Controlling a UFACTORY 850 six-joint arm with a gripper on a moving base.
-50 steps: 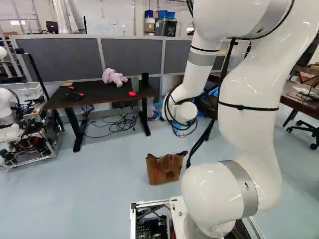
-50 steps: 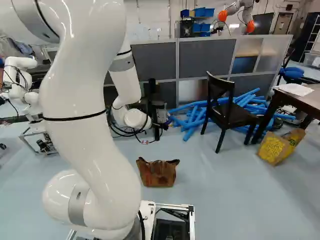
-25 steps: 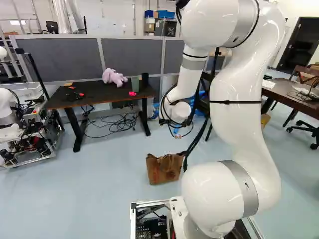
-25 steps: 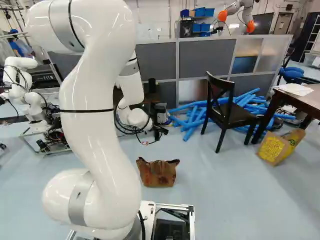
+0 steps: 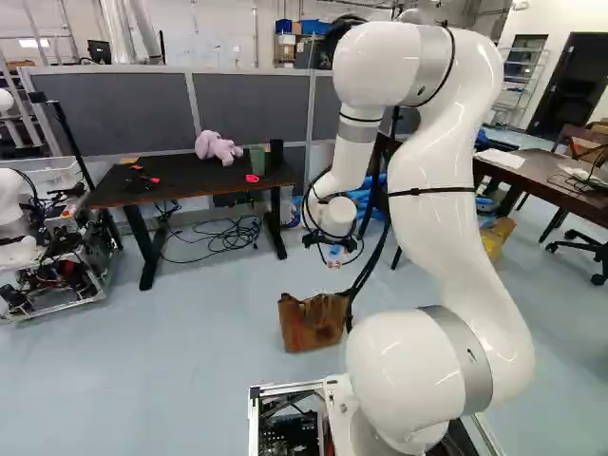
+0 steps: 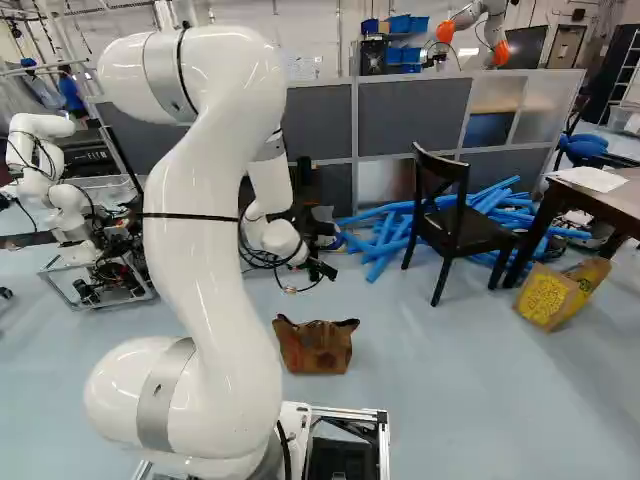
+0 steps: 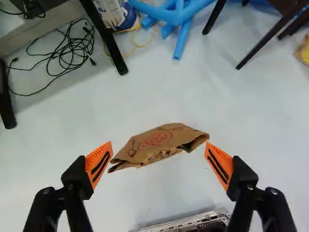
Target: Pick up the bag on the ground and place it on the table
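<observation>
"Bag point(image 5: 306, 328): where is it seen?"

"On the floor point(image 5: 180, 361), ahead of the base, well apart from the desk point(image 5: 214, 180). Between the two in the left base view, only floor and cables point(image 5: 223, 236) are seen."

"And the gripper point(image 5: 332, 241)?"

"It is held above the floor. In the wrist view its fingers are spread wide, with the orange pads point(image 7: 99, 163) turned toward each other. Nothing is gripped; the bag is seen between and ahead of them."

"Can any writing be read?"

"Red print point(image 7: 155, 140) in an oval is shown on the bag's brown side, too blurred to be made out. A printed label point(image 7: 108, 10) is borne by the tub point(image 7: 128, 15) near the blue tubes point(image 7: 181, 41); its words are too small."

"And at the right of the right base view?"

"By the table point(image 6: 615, 208), a sack point(image 6: 582, 280) is marked with a yellow patch point(image 6: 543, 296); whether writing is included cannot be told."

"What is set on the desk?"

"A pink toy point(image 5: 217, 147) and a green cup point(image 5: 257, 159)."
</observation>
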